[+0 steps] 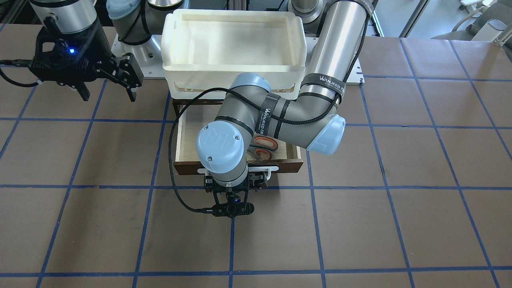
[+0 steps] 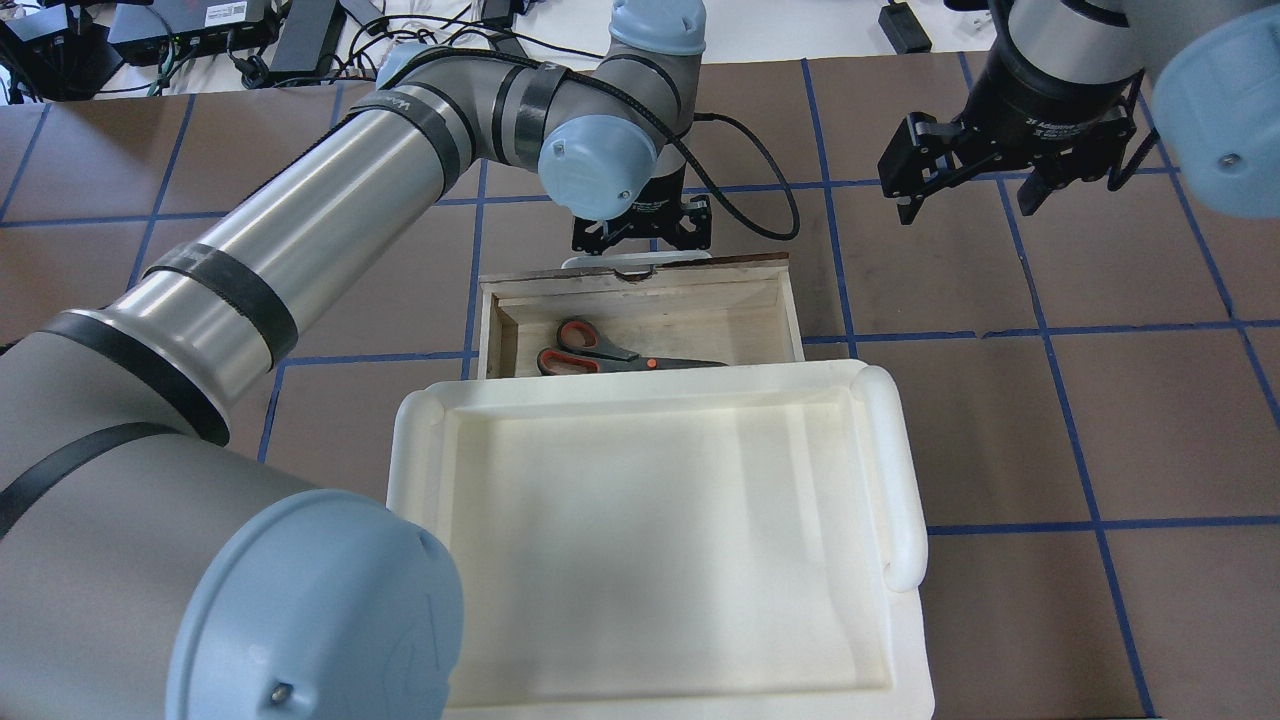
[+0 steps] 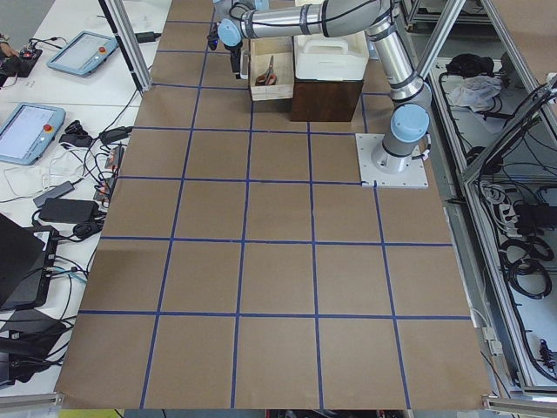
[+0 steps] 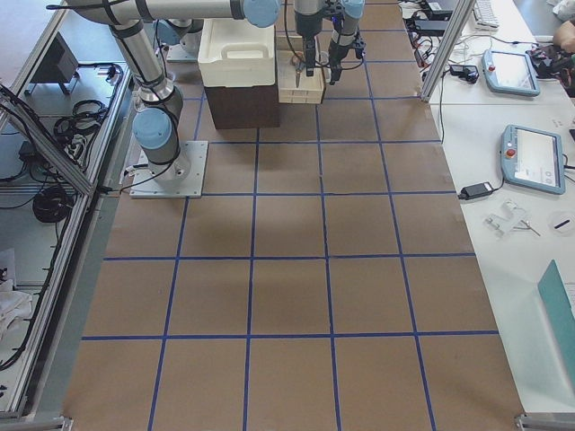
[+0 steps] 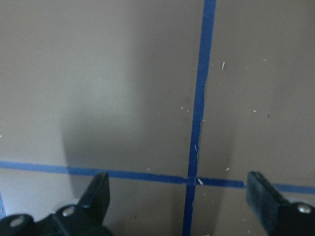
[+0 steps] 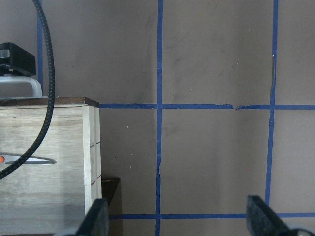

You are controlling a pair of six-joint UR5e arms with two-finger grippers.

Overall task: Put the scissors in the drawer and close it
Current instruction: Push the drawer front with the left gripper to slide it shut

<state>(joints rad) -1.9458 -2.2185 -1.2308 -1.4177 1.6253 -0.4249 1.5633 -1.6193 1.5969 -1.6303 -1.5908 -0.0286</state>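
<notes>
The scissors, grey with orange-red loops, lie inside the open dark brown drawer, near its middle; they also show in the front-facing view. The drawer's white bar handle faces away from the robot. My left gripper points down just in front of that handle, and its wrist view shows open fingers with only table between them. My right gripper hangs open and empty above the table, off to the drawer's side; its wrist view shows the drawer's corner.
A white plastic tray sits on top of the dark cabinet and overhangs the back of the drawer. The left arm's elbow and cable cross over the drawer. Brown table with blue tape lines lies all around.
</notes>
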